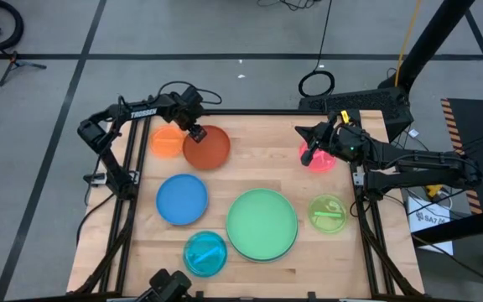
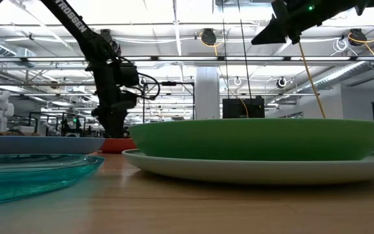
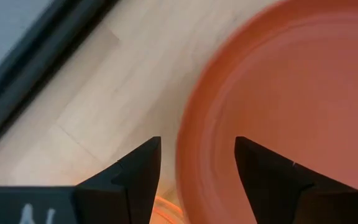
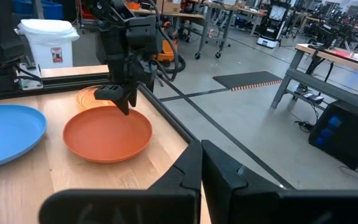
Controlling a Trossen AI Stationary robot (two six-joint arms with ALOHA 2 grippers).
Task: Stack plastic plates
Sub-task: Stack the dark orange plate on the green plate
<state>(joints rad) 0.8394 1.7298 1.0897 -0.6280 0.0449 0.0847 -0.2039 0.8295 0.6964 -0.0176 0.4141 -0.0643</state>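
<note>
My left gripper (image 1: 196, 132) is open, low over the far left rim of the rust-brown plate (image 1: 210, 149). In the left wrist view the left gripper (image 3: 197, 146) has one finger inside that plate (image 3: 291, 93) and one outside. The rust-brown plate lies on the table with its edge over the orange plate (image 1: 164, 141). My right gripper (image 1: 307, 158) is shut and empty. It is raised high over the pink plate (image 1: 324, 161), as the low view shows (image 2: 261, 39). My left gripper comes from above, pointing down, with its fingers (image 3: 138, 165) on either side of the rust-brown plate's far rim (image 3: 188, 134), one inside and one outside. I cannot tell whether they touch the rim. The plate lies flat on the table.
The green plate (image 1: 262, 220) sits on a pale plate (image 2: 258, 170) at the near middle. The blue plate (image 1: 182, 200) lies left of it, the cyan plate (image 1: 205, 252) by the near edge and the lime plate (image 1: 328, 212) at the right. Bare wood shows at the table's far middle.
</note>
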